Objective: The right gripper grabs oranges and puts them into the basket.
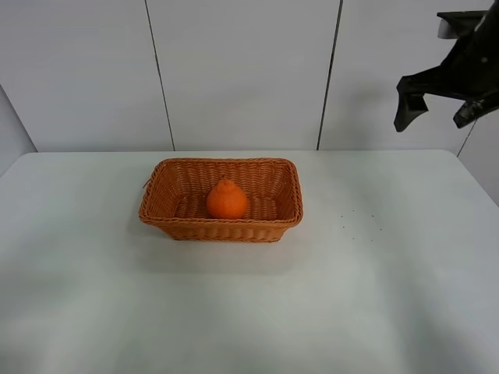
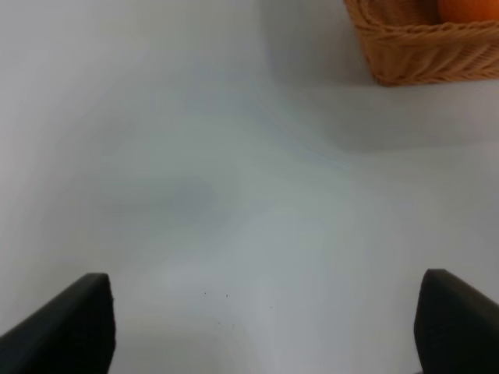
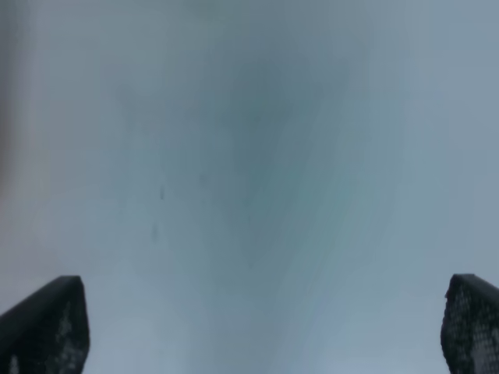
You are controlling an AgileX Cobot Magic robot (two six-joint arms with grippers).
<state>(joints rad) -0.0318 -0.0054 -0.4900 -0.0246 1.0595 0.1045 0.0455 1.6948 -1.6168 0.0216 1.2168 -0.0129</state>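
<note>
Here, from the high camera, you see a rectangular woven wicker basket (image 1: 221,200), orange-brown with flared sides, on a white table (image 1: 249,304), its long axis running left to right. Inside it, near the middle, sits a single bright orange fruit (image 1: 227,199), round with a knobby neck pointing straight up. The black two-fingered right gripper (image 1: 442,114) hangs high above the table's right edge, well apart from the basket, fingers spread and holding nothing. The fruit looks firm, fairly light and slightly dimpled, so probably not slippery; you would best pinch it across the round belly, below the neck.

In the left wrist view, two dark fingertips of the left gripper (image 2: 265,327) stand wide apart over bare table, with a corner of the basket (image 2: 421,54) and a sliver of the fruit (image 2: 468,9) beyond.

In the right wrist view, blurred, the right gripper (image 3: 265,327) shows its fingertips spread wide above plain table, nothing between them
</note>
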